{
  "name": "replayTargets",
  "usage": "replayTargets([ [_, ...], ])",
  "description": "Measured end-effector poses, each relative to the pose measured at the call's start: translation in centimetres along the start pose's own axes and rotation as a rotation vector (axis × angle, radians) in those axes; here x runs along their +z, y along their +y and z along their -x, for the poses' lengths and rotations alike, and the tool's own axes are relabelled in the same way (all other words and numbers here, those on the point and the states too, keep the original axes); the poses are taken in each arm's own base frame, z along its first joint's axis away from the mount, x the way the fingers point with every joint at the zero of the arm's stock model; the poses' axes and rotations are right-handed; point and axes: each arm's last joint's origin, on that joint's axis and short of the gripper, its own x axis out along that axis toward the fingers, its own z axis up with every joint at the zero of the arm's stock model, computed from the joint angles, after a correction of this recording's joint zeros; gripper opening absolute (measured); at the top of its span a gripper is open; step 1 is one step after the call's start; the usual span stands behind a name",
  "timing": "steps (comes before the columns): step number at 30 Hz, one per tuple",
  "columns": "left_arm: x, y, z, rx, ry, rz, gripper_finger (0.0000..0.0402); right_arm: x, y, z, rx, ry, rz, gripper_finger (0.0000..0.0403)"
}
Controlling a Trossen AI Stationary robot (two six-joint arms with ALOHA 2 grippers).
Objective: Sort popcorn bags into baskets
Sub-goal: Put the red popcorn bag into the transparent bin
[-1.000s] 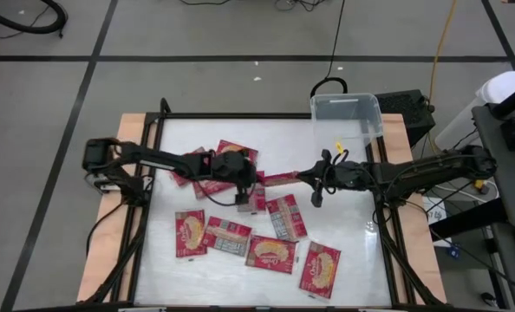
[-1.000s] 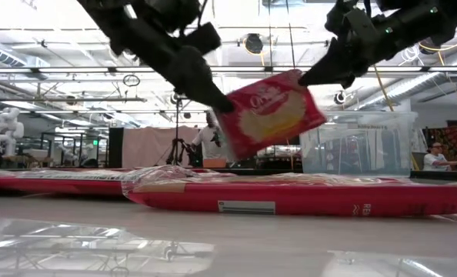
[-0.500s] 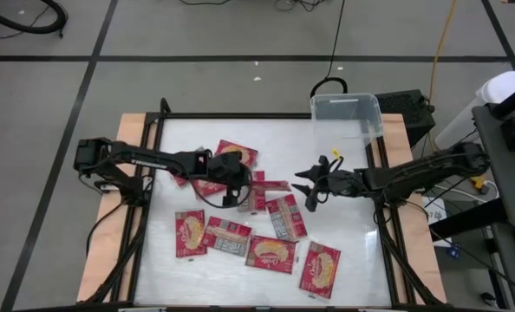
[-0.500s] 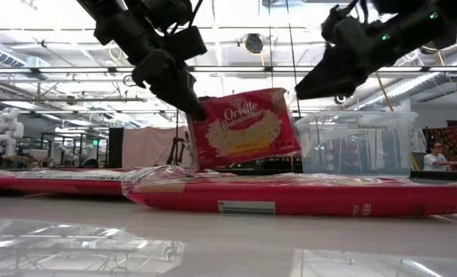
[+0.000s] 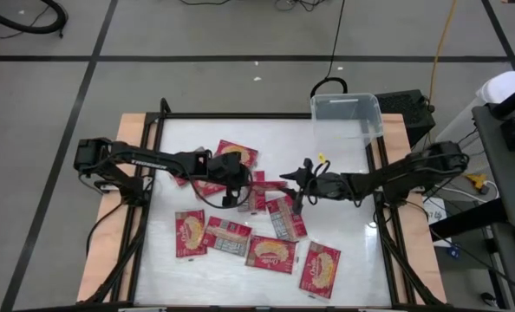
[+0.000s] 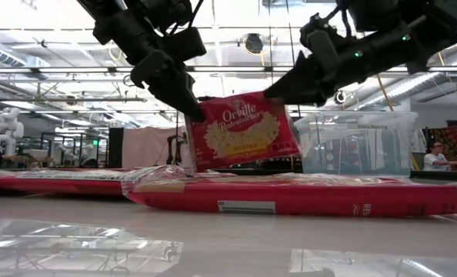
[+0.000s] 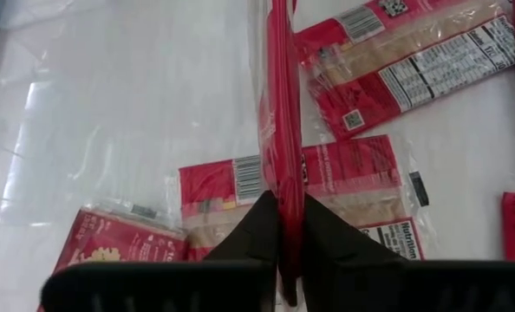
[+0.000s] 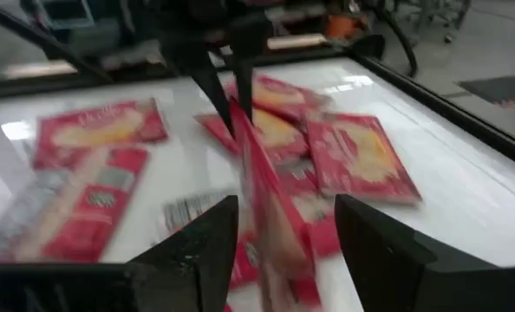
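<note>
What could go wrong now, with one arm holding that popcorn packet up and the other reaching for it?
The left gripper pinches the held popcorn bag only at one edge, so it may swing or slip as the right gripper, jaws open around the far edge, closes. If the left lets go too early, the bag could drop back among the other bags. The clear bin sits at the table's far corner, a long carry.

Raised popcorn bag between left gripper and right gripper
</note>
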Motion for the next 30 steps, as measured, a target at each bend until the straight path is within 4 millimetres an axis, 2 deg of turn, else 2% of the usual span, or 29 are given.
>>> replayTargets([
  [3, 0.0, 0.0, 0.0, 0.0, 0.0, -0.004, 0.0021, -0.7, 0.1, -0.6, 0.0, 0.01, -0.009, 0.0186],
  [6, 0.0, 0.0, 0.0, -0.001, 0.001, -0.003, 0.0027, -1.3, 0.1, -1.0, -0.008, 0.033, -0.032, 0.0164],
  [14, 0.0, 0.0, 0.0, -0.001, -0.001, 0.013, 0.0031, -1.5, 0.1, -1.3, -0.003, 0.021, 0.023, 0.0016],
  [19, 0.0, 0.0, 0.0, 0.007, 0.003, 0.041, 0.0042, -1.4, -0.2, -1.3, -0.017, 0.017, 0.026, 0.0018],
  [25, 0.0, 0.3, 0.8, 0.108, 0.021, 0.114, 0.0108, -0.1, -1.0, -0.3, -0.039, 0.019, 0.055, 0.0006],
  [30, 0.4, 0.7, 2.1, 0.209, -0.012, 0.14, 0.0162, 1.2, -2.3, 1.4, -0.076, 0.062, 0.064, 0.0007],
])
